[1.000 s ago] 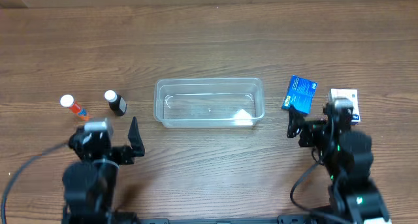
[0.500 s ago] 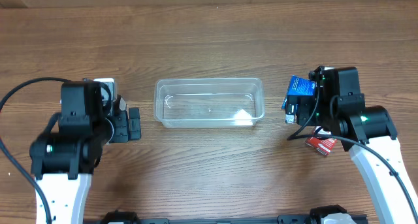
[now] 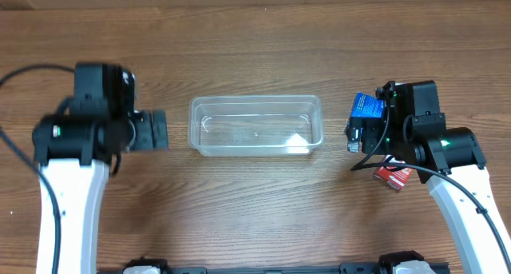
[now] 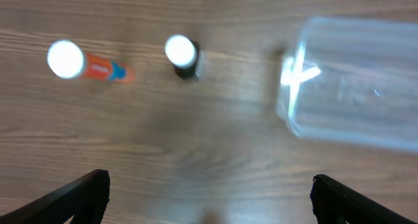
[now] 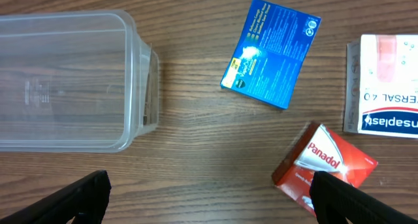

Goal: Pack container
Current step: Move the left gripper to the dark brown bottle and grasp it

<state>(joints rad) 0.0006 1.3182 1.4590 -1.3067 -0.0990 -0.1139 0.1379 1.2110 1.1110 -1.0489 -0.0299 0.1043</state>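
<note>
The container [image 3: 255, 100], a clear rectangular tub, stands empty at the table's middle. It also shows in the left wrist view [image 4: 294, 113] and the right wrist view [image 5: 140, 87]. My left gripper [image 3: 152, 132] is open and empty, left of the tub; in its wrist view [image 4: 209, 181] it hangs above bare wood. My right gripper [image 3: 357, 146] is open and empty, right of the tub; in its wrist view [image 5: 210, 179] it hangs over bare wood between the tub and a red Panadol box [image 5: 324, 165].
A blue box [image 5: 271, 53] lies right of the tub, with a white plaster box [image 5: 385, 87] farther right. An orange bottle with a white cap [image 4: 85, 64] stands upright, and a dark white-capped bottle [image 4: 181, 54] stands left of the tub.
Both arms have swung out from the front edge over the table. In the last half second the left arm moved farther back; the right arm has stayed still.
</note>
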